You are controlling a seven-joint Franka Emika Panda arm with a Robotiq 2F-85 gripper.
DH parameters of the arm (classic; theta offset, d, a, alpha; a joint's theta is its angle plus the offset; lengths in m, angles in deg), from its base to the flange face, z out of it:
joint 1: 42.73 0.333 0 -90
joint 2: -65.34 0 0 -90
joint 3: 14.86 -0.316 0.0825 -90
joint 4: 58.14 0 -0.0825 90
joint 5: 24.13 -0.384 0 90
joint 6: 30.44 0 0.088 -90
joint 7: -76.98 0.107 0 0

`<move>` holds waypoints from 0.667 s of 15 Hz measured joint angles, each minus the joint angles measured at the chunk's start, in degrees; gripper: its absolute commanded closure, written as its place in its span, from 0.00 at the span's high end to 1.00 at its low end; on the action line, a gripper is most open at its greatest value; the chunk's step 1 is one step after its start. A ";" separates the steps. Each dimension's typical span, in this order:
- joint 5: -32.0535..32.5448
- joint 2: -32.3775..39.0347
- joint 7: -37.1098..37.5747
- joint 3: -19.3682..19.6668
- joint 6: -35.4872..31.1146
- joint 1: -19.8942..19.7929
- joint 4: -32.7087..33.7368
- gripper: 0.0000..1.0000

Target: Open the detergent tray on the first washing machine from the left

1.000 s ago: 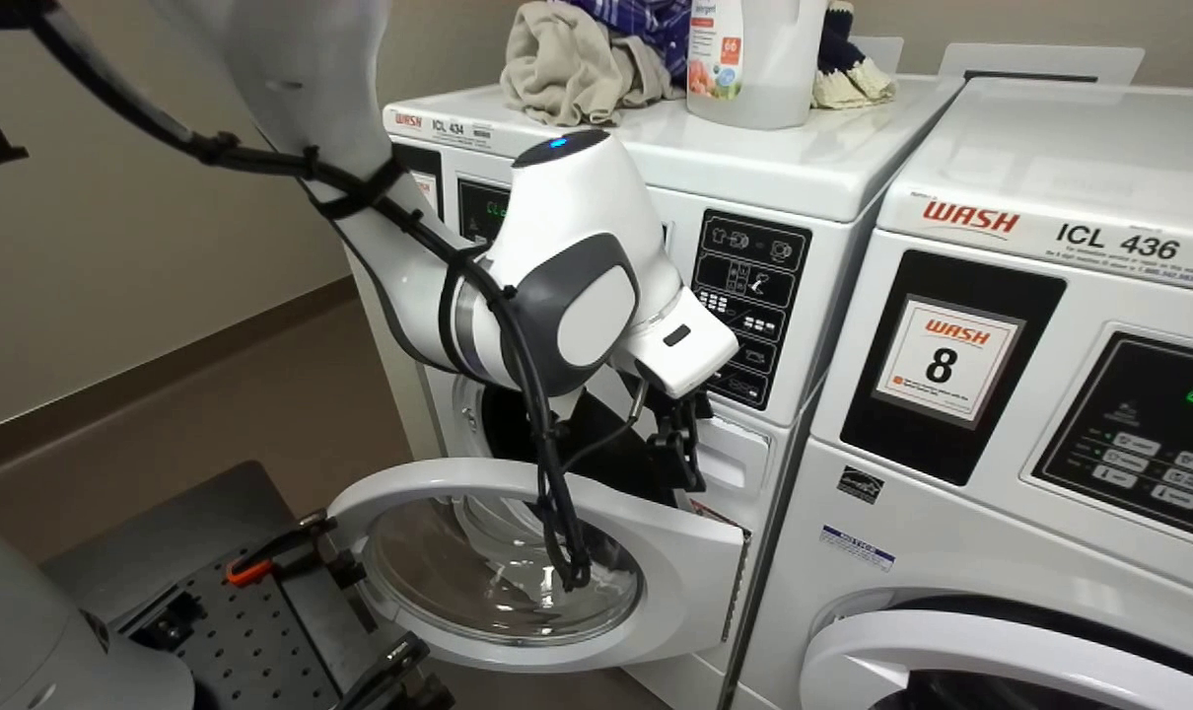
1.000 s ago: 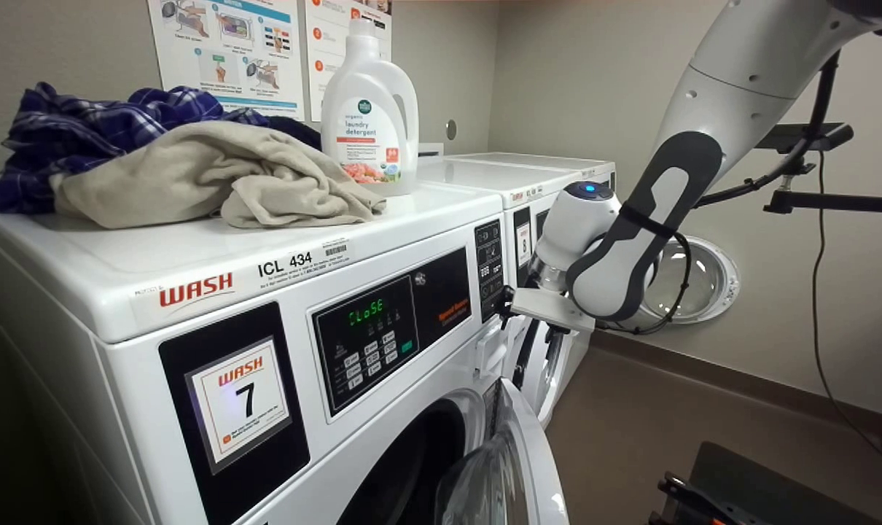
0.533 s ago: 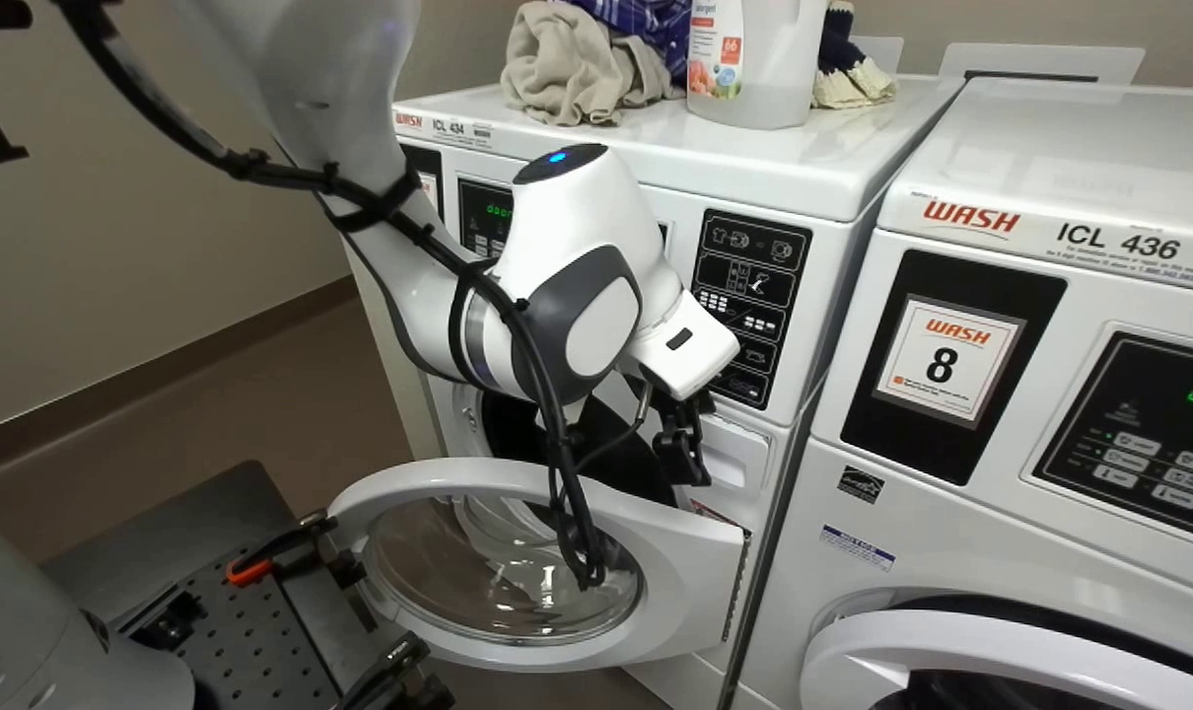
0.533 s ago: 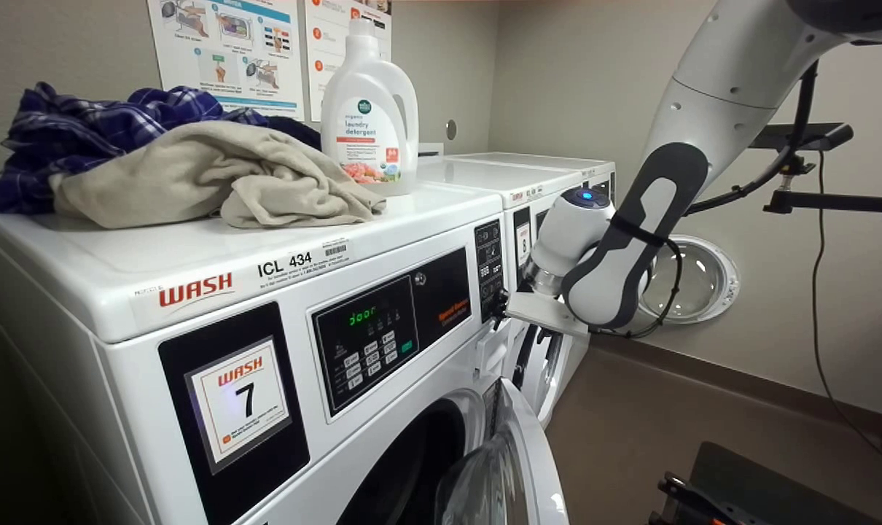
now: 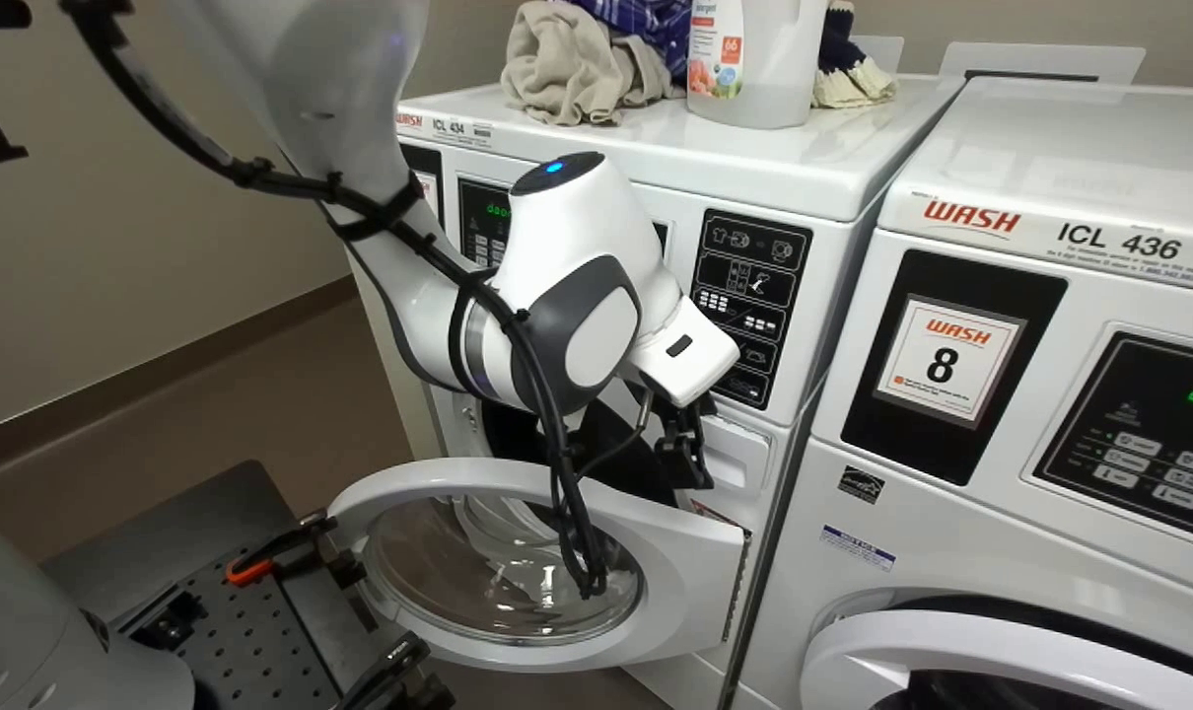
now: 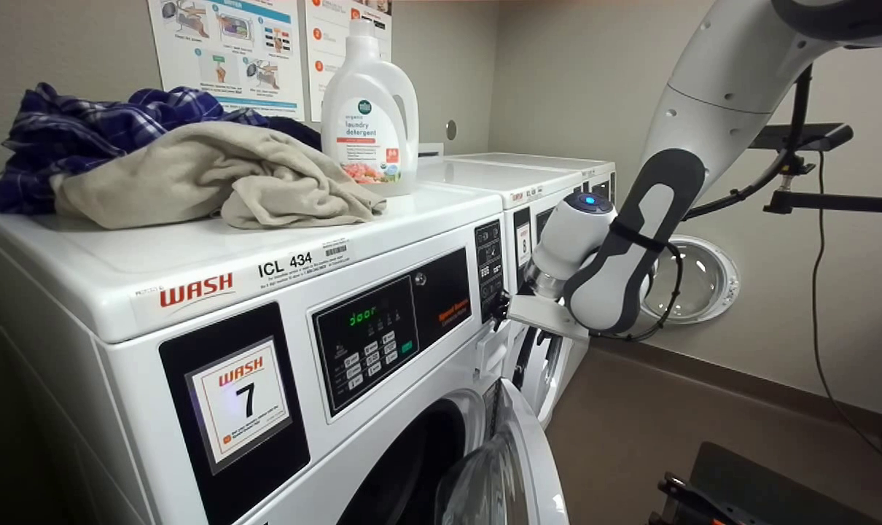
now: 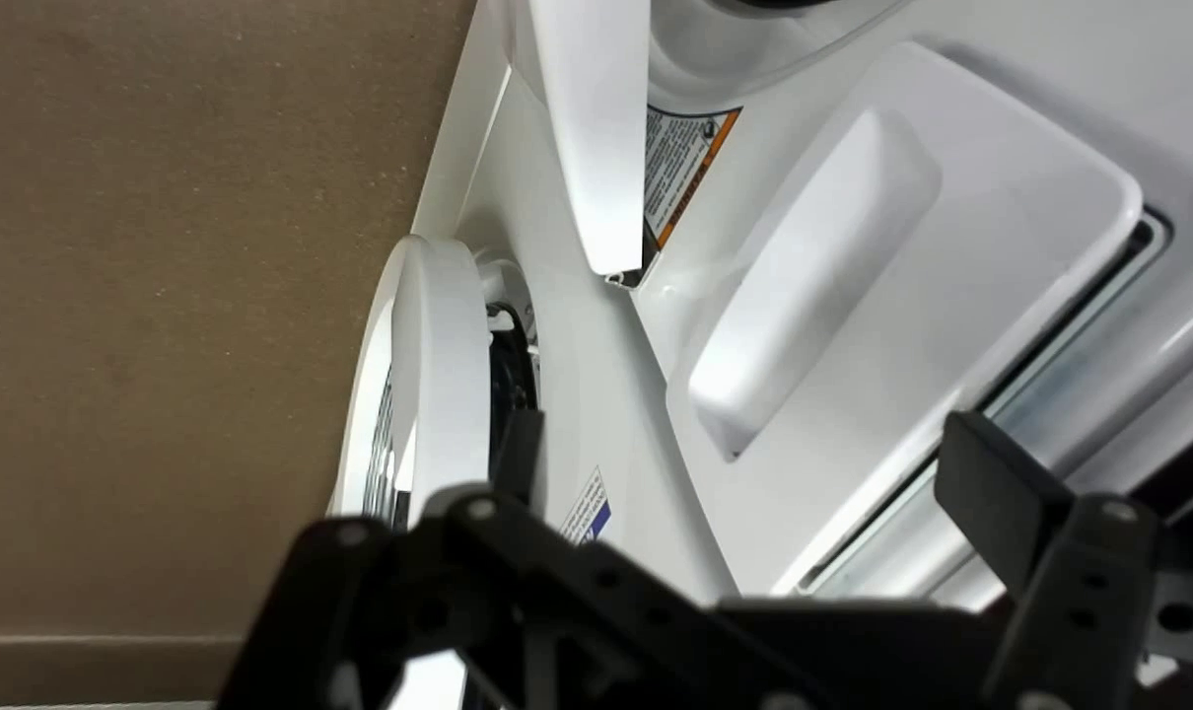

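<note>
The first washing machine [image 6: 135, 350] is white with a black panel, a red WASH label and the number 7. Its detergent tray [image 5: 742, 451] is a white drawer below the black instruction panel, and also shows in an exterior view [image 6: 492, 355]. In the wrist view the tray [image 7: 981, 237] has a recessed grip, with a dark gap along one edge. It looks shut or nearly so. My gripper [image 5: 688, 454] is in front of the tray, hiding part of it. In the wrist view the gripper [image 7: 742, 444] is open and empty, fingers wide apart around the view of the tray.
The first washer's round door [image 5: 695, 602] hangs open below the gripper. The second washer [image 5: 892, 513] stands beside it, door [image 5: 951, 631] ajar. A detergent bottle [image 6: 372, 138] and clothes [image 6: 193, 175] lie on top. A perforated plate [image 5: 261, 641] sits at the robot's base.
The wrist and forearm have dropped a little, and the forearm has shifted toward the washer. The gripper has moved only slightly. The washer's display changed from close to door. The tray looks unchanged.
</note>
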 measured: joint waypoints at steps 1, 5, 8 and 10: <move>0.00 0.14 -0.01 0.40 -0.46 0.30 -0.08 1.00; 0.00 0.47 -0.01 1.29 -1.47 1.08 -0.26 1.00; 0.00 0.47 -0.01 1.31 -1.48 1.11 -0.29 1.00; -0.02 0.46 -0.01 1.31 -1.40 1.14 -0.30 1.00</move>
